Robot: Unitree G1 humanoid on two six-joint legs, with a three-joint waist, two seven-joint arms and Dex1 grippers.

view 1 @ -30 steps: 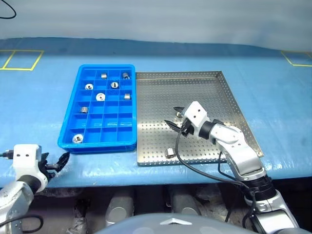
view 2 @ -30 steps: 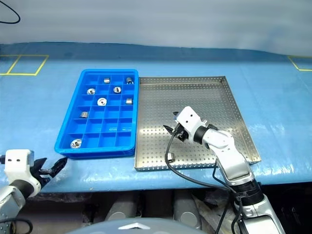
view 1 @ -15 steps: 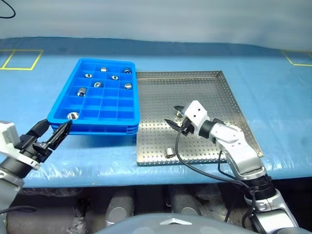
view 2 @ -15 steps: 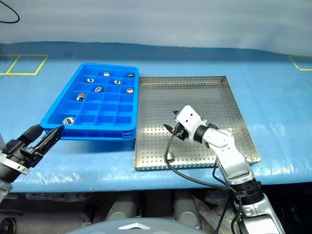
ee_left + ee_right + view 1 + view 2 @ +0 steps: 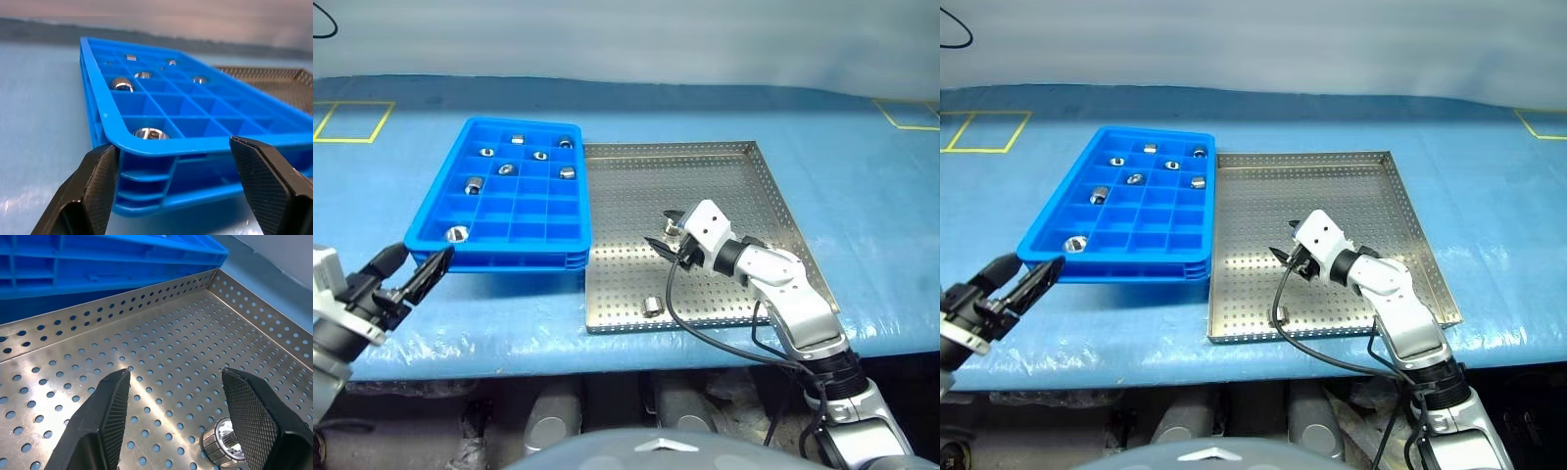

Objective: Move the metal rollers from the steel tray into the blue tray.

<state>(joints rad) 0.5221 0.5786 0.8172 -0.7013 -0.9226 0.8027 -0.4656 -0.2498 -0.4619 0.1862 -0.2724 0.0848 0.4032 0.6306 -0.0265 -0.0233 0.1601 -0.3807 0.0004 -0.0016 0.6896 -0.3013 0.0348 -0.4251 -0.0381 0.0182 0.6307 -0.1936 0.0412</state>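
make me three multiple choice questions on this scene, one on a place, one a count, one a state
1. Where is the blue tray relative to the steel tray?
A. stacked inside it
B. beside it, on the robot's left
C. beside it, on the robot's right

2. How many metal rollers lie in the blue tray?
A. three
B. eight
C. twelve

3. What state is the right claw in?
A. shut on a roller
B. shut on the steel tray's rim
C. open, holding nothing

Answers:
1 B: the head views show the blue tray against the steel tray's left edge.
2 B: eight shiny cylinders sit in separate compartments.
3 C: the right wrist view shows its fingers spread over the perforated floor, with a roller lying loose next to one of them.
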